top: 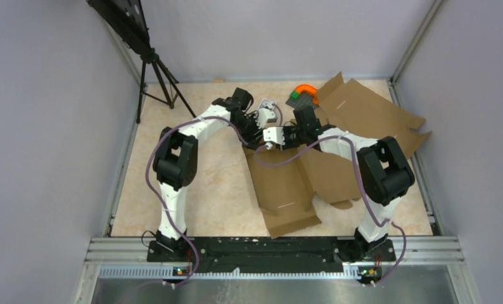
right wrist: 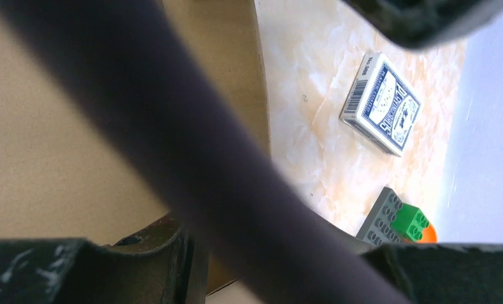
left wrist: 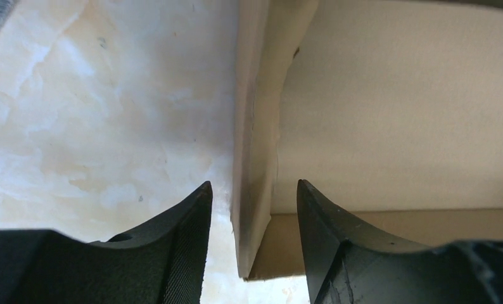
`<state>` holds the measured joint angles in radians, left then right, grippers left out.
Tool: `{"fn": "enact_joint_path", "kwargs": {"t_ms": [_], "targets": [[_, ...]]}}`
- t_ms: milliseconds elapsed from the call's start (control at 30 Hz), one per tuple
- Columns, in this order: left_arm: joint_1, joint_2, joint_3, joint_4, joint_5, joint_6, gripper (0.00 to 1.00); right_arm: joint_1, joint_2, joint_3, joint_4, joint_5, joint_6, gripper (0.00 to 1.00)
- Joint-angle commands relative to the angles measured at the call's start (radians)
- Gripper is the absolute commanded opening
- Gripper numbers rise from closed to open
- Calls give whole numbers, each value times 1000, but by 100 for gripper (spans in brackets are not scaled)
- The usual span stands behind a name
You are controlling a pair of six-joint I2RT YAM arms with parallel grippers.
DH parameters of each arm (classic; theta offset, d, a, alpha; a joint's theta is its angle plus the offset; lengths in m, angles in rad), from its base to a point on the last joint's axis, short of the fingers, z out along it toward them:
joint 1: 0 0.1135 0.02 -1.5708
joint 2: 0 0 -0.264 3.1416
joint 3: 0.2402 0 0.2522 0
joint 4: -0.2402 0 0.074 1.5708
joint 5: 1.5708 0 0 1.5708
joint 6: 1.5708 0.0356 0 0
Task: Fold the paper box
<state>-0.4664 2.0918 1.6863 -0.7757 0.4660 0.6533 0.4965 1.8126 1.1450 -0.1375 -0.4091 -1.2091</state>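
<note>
In my right wrist view, upper right of the frame, lies 1 card pack (right wrist: 383, 104), blue and white. Its narrow white side carries 1 barcode (right wrist: 356, 95) with a short line of tiny characters beside it, too small for me to read. Its blue face has a band of white capital lettering (right wrist: 388, 107) running along its length. The band is slanted and blurred, and I cannot make the words out with any certainty. The top view and my left wrist view give me no text or numbers I can read.
</note>
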Motion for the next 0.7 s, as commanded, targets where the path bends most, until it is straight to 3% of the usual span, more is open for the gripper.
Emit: {"fn": "enact_joint_path", "kwargs": {"t_ms": [0, 267, 367, 400, 500, 600, 667], "targets": [[-24, -22, 9, 101, 80, -23, 54, 22, -19, -22, 15, -80, 18, 18], [-37, 19, 32, 144, 99, -43, 49, 24, -25, -14, 19, -118, 35, 18], [-42, 21, 30, 162, 120, -46, 39, 24, -33, -22, 30, -129, 47, 22], [-43, 23, 30, 161, 115, -46, 34, 24, -39, -26, 41, -133, 58, 26], [-47, 33, 33, 144, 93, -39, 21, 24, -58, -19, 48, -147, 109, 54], [-47, 36, 32, 130, 72, -34, 18, 22, -92, -23, 79, -172, 186, 82], [-48, 31, 26, 127, 60, -37, 18, 22, -134, -60, 154, -187, 249, 85]]}}
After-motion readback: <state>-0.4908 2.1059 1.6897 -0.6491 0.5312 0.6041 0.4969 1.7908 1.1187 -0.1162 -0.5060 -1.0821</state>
